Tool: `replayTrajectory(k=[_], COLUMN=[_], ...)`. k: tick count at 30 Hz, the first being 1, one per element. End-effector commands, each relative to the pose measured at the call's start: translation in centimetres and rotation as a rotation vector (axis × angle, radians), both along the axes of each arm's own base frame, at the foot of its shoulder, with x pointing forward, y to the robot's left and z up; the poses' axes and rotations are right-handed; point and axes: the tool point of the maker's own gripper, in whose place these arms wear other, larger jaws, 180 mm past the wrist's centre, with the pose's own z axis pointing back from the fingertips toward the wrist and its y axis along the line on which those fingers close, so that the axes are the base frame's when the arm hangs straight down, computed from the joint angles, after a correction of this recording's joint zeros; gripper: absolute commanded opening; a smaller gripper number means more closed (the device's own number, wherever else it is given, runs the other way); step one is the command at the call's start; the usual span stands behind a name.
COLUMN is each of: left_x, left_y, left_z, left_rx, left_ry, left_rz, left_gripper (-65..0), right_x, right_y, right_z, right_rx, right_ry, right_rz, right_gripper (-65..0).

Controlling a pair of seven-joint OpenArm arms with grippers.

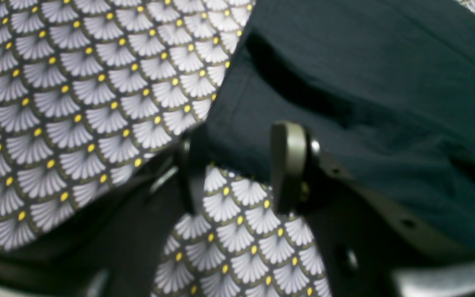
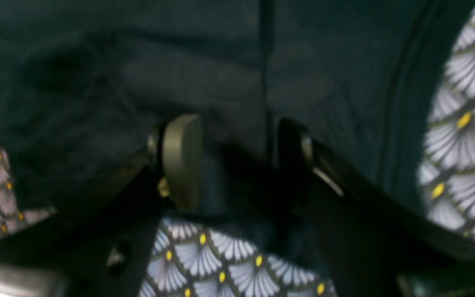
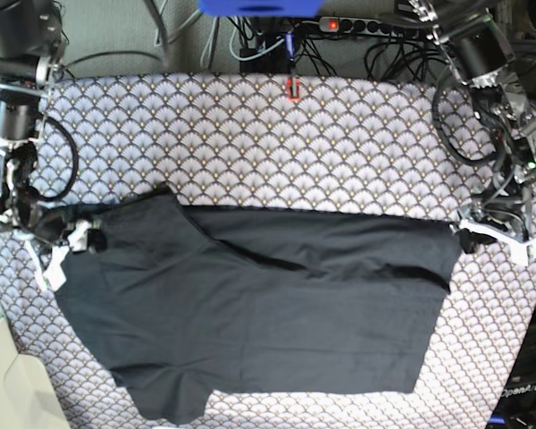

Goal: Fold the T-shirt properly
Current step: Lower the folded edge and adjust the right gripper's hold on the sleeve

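The T-shirt (image 3: 259, 308) lay flat on the tablecloth (image 3: 322, 143) — its edges between both parted claws, left gripper (image 1: 241, 165) and right gripper (image 2: 237, 161), neither clamping it.

Faint "OpenArm" lettering on a dark base (image 3: 523, 393), bottom right.

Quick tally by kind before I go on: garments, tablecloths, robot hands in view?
Garments: 1, the black T-shirt
Tablecloths: 1, the scallop-print tablecloth
Robot hands: 2, the left hand and the right hand
Total: 4
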Motion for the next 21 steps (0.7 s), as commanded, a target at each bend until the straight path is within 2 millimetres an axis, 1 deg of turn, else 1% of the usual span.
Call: replayTrajectory(k=[1,4,7,10,15,17,19,21], left_x=[0.9,0.9,0.9,0.9,0.9,0.9,0.9,0.9], left_y=[0.6,0.6,0.6,0.6,0.5,0.5,0.5,0.5], left_z=[2.0,2.0,2.0,2.0,1.9,2.0,2.0,2.0], left_rx=[0.021,0.021,0.021,0.019,0.015,0.016,0.016,0.018], left_ry=[-0.060,-0.060,-0.060,-0.061,-0.060,-0.061,-0.061,-0.061], left_rz=[0.001,0.001,0.001,0.001,0.003,0.003,0.003,0.003], left_gripper=[-40.0,-40.0,-40.0,-40.0,-40.0,-40.0,-40.0,-40.0], right_x=[1.2,0.0,-0.2,-0.8,-0.9,-0.9,-0.9,-0.7], right_y=[-0.7,-0.6,-0.5,-0.5,-0.5,-0.5,-0.4,0.2], right_z=[1.8,0.6,0.3,-0.2,-0.3,-0.3,-0.4,-0.4], right_rx=[-0.001,0.004,0.006,0.006,0.006,0.006,0.007,0.017], right_ry=[-0.058,-0.033,-0.026,-0.013,-0.012,-0.011,-0.010,-0.014], right_rz=[-0.008,-0.010,-0.009,-0.011,-0.011,-0.009,-0.007,-0.002], right_gripper=[-33.2,-33.2,-33.2,-33.2,-33.9,-37.0,-43.5,-51.3])
